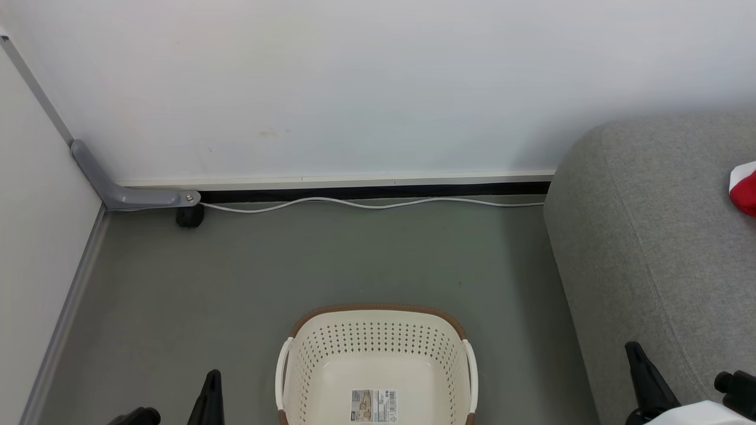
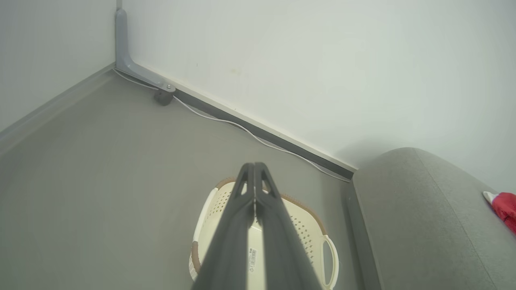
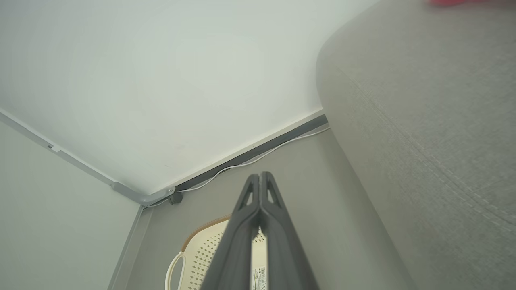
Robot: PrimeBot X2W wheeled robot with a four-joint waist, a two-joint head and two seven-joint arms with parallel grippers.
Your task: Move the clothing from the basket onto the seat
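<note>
Clothing, red and white, lies on the grey sofa at the head view's right edge; the basket stands on the floor, its paper label showing inside. Left wrist view: the left gripper is closed on nothing, above the basket. Right wrist view: the right gripper is likewise closed and empty, between basket and sofa.

Cream-white perforated plastic oval basket — smooth, faint sheen; rim brown, woven-look. Printed paper label inside, matt. Large grey upholstered sofa: coarse-woven cloth, matt, one stitched seam. Red-and-white soft cloth garment, dull finish. Grey-green floor smooth, matt. Grey angled bracket — looks like painted metal, satin.
</note>
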